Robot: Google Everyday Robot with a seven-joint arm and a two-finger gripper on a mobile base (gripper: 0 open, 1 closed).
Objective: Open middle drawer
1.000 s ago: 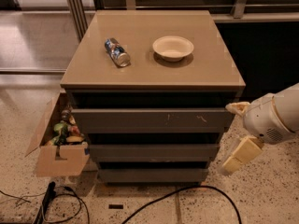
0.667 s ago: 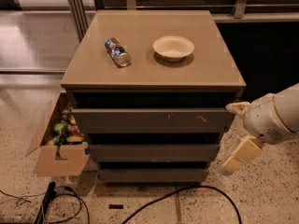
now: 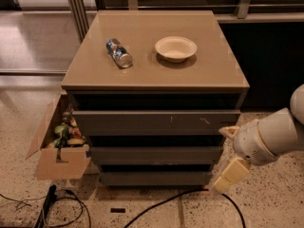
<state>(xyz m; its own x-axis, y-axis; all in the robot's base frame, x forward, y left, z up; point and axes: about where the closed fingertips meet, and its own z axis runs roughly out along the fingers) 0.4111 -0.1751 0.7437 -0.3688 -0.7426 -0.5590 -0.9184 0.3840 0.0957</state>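
Note:
The cabinet has three stacked grey-brown drawer fronts. The middle drawer (image 3: 156, 154) is the plain flat front below the taller scuffed top front (image 3: 156, 122) and above the bottom front (image 3: 156, 177). It looks closed, and its inside is hidden. My gripper (image 3: 220, 159) is at the cabinet's right front corner, level with the middle drawer's right end. It is open, with one cream finger (image 3: 228, 131) above and the other (image 3: 231, 174) below. It holds nothing, and I cannot tell if it touches the drawer.
On the cabinet top (image 3: 209, 75) lie a crushed can (image 3: 119, 52) and a white bowl (image 3: 175, 48). An open cardboard box (image 3: 59, 148) of items stands on the floor to the left. Black cables (image 3: 166, 202) run across the floor in front.
My gripper has moved down and to the left, closer to the right end of the middle drawer. The drawers, can and bowl have not moved.

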